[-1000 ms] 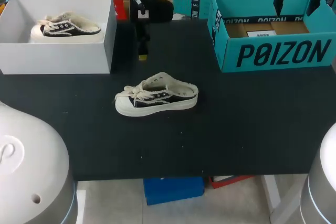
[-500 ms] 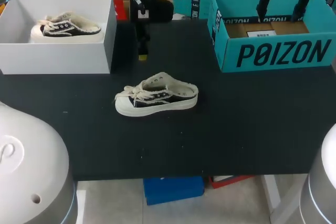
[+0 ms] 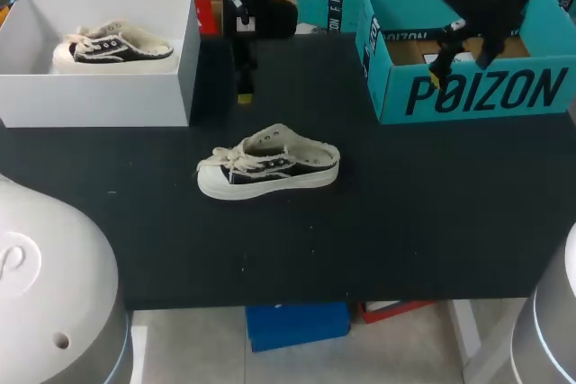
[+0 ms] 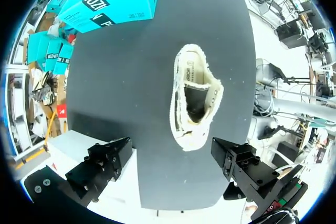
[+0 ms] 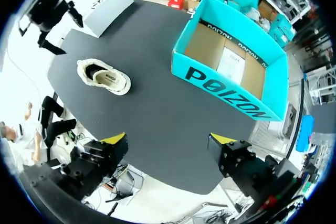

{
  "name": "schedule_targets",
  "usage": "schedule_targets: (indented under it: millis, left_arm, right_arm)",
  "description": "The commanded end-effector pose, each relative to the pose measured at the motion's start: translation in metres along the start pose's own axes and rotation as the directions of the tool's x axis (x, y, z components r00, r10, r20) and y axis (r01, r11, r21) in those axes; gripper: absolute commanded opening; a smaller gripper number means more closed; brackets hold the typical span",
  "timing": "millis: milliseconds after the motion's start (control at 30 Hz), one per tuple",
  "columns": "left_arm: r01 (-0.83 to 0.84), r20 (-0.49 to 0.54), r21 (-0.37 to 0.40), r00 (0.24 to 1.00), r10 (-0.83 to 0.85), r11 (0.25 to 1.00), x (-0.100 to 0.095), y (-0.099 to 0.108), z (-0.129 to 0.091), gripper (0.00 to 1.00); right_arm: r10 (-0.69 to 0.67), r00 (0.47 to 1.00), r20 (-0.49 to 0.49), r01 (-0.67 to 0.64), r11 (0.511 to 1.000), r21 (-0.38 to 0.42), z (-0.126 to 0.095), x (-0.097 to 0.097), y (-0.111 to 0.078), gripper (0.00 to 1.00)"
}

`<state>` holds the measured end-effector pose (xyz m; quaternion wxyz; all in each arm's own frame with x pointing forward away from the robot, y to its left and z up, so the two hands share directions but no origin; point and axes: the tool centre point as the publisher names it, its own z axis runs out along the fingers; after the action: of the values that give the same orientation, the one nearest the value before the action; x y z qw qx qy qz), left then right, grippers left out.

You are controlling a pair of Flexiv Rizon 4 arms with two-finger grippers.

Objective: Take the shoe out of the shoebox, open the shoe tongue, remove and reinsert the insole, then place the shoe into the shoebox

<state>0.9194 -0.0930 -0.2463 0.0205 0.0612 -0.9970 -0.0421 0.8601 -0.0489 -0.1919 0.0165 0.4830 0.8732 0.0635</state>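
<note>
Head camera: fixed high behind the robot, looking down over the whole tabletop (image 3: 405,222). Both wrist cameras look down from well above it. All three views share the shoe (image 3: 268,166) at mid-tabletop.

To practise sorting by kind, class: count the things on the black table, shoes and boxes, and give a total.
Shoes: 2, the loose shoe and the boxed shoe
Boxes: 2, the white box and the teal box
Total: 4
</note>
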Motion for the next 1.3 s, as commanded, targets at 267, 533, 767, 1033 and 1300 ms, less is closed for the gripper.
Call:
schedule_targets:
  millis: [267, 533, 767, 1033, 1300]
  left_arm:
    - [-0.001, 0.0, -0.001, 1.0, 0.001, 1.0, -0.001, 0.0, 0.0, 1.0]
    - [-0.001, 0.0, -0.001, 1.0, 0.001, 1.0, -0.001, 0.0, 0.0, 1.0]
    - [-0.001, 0.0, -0.001, 1.0, 0.001, 1.0, -0.001, 0.0, 0.0, 1.0]
    - [-0.001, 0.0, -0.001, 1.0, 0.001, 1.0, -0.001, 0.0, 0.0, 1.0]
    - [-0.001, 0.0, -0.001, 1.0, 0.001, 1.0, -0.001, 0.0, 0.0, 1.0]
  right_arm:
    - [-0.355, 0.925, -0.133, 0.36, 0.933, 0.011, 0.002, -0.007, -0.003, 1.0]
    - [-0.355, 0.925, -0.133, 0.36, 0.933, 0.011, 0.002, -0.007, -0.003, 1.0]
    - [-0.416, 0.9, -0.13, 0.411, 0.909, -0.065, 0.001, -0.008, 0.0, 1.0]
    - [-0.635, 0.773, 0.001, 0.616, 0.749, -0.244, -0.002, -0.002, 0.007, 1.0]
    - [-0.73, 0.682, 0.052, 0.692, 0.62, -0.371, 0.027, 0.02, 0.019, 1.0]
